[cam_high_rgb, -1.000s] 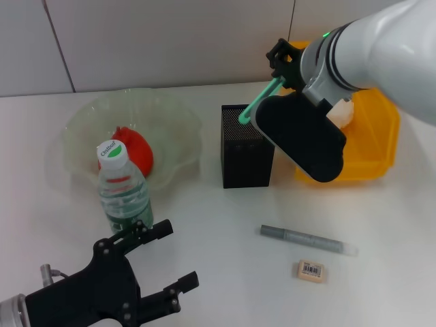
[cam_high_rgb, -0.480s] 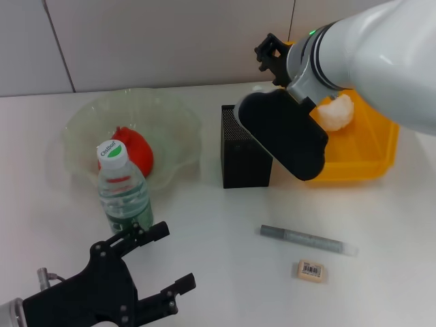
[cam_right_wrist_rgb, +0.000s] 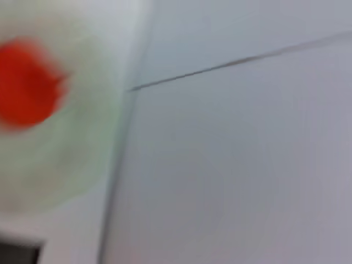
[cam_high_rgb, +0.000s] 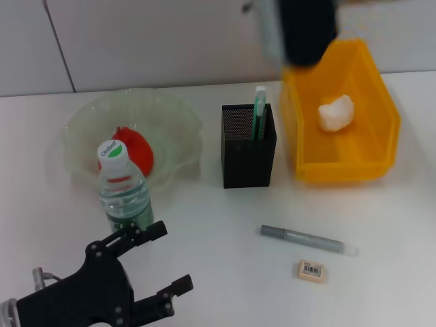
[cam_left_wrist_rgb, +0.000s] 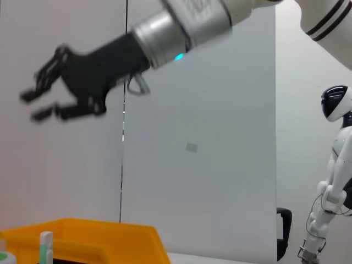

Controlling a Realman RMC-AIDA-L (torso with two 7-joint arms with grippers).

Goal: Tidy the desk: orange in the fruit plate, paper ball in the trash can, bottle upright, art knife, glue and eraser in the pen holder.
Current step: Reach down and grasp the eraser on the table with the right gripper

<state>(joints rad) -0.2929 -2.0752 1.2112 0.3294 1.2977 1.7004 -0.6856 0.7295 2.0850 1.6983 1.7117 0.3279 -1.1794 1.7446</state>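
The green art knife [cam_high_rgb: 259, 114] stands in the black mesh pen holder [cam_high_rgb: 248, 151]; its tip also shows in the left wrist view [cam_left_wrist_rgb: 45, 245]. My right gripper [cam_left_wrist_rgb: 34, 104] is slightly open and empty, raised high above the yellow trash can [cam_high_rgb: 340, 162], which holds the paper ball [cam_high_rgb: 337, 112]. The right arm [cam_high_rgb: 303, 27] shows blurred at the head view's top edge. The orange [cam_high_rgb: 131, 151] lies in the fruit plate [cam_high_rgb: 170, 116]. The bottle [cam_high_rgb: 125, 196] stands upright in front of the plate. The glue [cam_high_rgb: 306, 240] and the eraser [cam_high_rgb: 311, 270] lie on the desk. My left gripper [cam_high_rgb: 170, 257] is open near the front edge.
The white desk [cam_high_rgb: 381, 231] runs back to a pale wall. The pen holder stands between the plate and the trash can. Another white robot [cam_left_wrist_rgb: 333, 165] stands far off in the room.
My right gripper has let go of the art knife, which now stands in the pen holder, and has swung up and back above the trash can. The left arm has barely moved.
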